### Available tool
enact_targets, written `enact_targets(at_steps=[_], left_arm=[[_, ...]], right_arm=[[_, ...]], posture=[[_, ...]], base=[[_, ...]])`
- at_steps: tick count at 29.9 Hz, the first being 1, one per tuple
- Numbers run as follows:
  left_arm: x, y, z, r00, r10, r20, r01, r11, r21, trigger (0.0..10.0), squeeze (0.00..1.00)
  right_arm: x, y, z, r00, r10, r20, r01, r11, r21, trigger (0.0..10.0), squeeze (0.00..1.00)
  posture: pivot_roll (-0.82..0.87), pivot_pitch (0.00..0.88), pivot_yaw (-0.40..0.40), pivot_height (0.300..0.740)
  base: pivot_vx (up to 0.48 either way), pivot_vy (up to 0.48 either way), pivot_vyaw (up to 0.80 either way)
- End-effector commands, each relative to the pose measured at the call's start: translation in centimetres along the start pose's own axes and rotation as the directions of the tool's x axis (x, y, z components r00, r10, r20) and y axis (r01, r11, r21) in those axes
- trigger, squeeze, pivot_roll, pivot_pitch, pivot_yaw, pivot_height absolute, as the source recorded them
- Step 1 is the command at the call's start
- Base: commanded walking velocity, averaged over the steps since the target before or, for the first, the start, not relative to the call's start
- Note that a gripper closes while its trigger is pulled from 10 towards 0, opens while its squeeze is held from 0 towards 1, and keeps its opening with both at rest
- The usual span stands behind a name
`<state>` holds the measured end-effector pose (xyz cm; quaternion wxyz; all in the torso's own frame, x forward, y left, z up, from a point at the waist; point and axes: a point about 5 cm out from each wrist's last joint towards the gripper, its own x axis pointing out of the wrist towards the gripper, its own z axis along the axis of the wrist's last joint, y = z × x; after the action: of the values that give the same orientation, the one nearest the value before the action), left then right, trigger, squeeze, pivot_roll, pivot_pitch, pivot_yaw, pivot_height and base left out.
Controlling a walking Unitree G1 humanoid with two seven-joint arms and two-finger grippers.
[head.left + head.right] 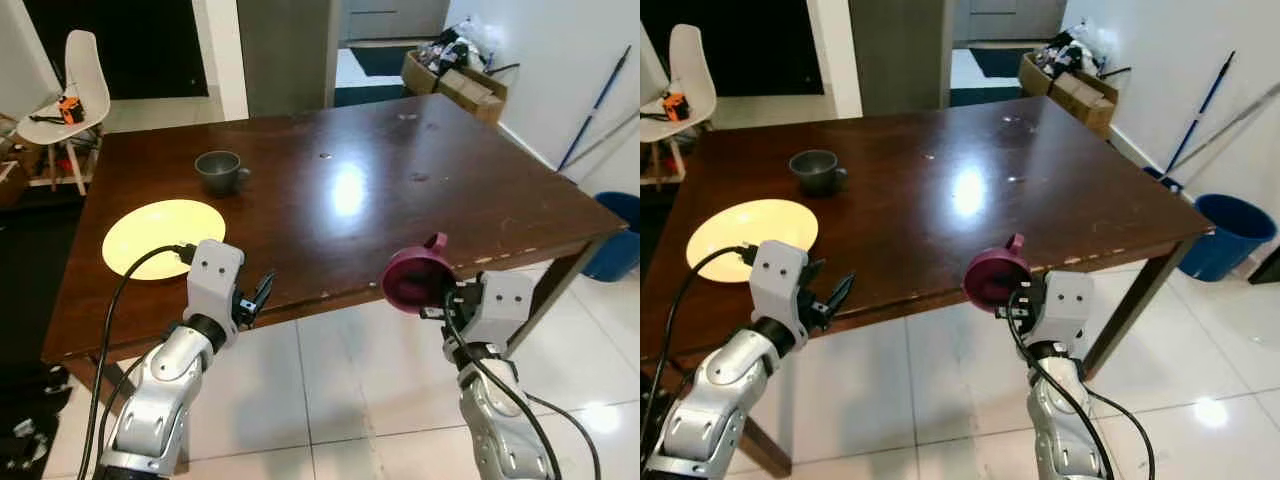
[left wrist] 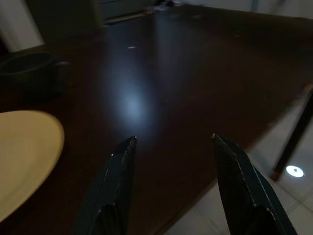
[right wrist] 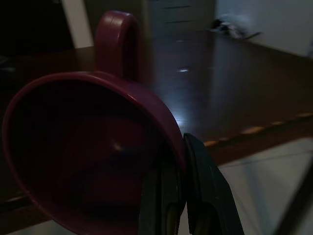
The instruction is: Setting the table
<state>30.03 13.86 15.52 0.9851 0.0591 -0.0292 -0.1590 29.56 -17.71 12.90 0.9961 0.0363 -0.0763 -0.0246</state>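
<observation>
- right gripper [image 1: 437, 298] sits in the lower right of the head view, clamped on the rim of a maroon cup [image 1: 413, 277]. In the wrist cam the two fingers [image 3: 208, 196] pinch the cup's wall, one inside and one outside
- the cup is tipped on its side, mouth facing back toward the camera, handle sticking up, held just off the near edge of the table [image 1: 400, 190], over the tiled floor [image 1: 330, 390]
- left gripper [image 1: 256, 300] is in the lower left, fingers spread wide with nothing between them, right at the table's near edge
- yellow plate [image 1: 164, 237] lies flat on the left part of the table, just beyond the left gripper
- grey cup [image 1: 219, 171] stands upright a bit further back from the plate, not touching it
- white chair [image 1: 70, 95] in the upper left corner with something orange on the seat
- blue bin [image 1: 1226, 234] on the floor at the right, cardboard boxes [image 1: 455, 85] in the upper right
</observation>
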Motion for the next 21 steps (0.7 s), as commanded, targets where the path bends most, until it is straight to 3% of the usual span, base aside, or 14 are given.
enact_targets(at_steps=[1, 11, 21], left_arm=[[-0.09, -0.12, -0.36, 1.000, -0.003, -0.011, 0.003, 1.000, 0.017, 10.0, 0.00], [-0.07, -0.09, -0.40, 1.000, -0.007, -0.011, 0.007, 1.000, 0.009, 10.0, 0.00], [-0.07, -0.16, -0.45, 1.000, -0.010, -0.016, 0.010, 1.000, 0.005, 10.0, 0.00]], right_arm=[[-0.12, -0.22, 0.02, 1.000, -0.012, 0.005, 0.012, 1.000, 0.001, 10.0, 0.00], [-0.07, -0.15, 0.04, 1.000, -0.010, 0.006, 0.010, 1.000, 0.001, 10.0, 0.00], [0.03, -0.10, 0.09, 1.000, -0.008, 0.008, 0.008, 1.000, 0.000, 10.0, 0.00]], posture=[[-0.03, 0.000, 0.082, 0.740], [-0.03, 0.000, 0.083, 0.740], [-0.03, 0.000, 0.081, 0.740]], base=[[0.244, -0.412, 0.00], [0.274, -0.388, 0.00], [0.055, 0.000, 0.00]])
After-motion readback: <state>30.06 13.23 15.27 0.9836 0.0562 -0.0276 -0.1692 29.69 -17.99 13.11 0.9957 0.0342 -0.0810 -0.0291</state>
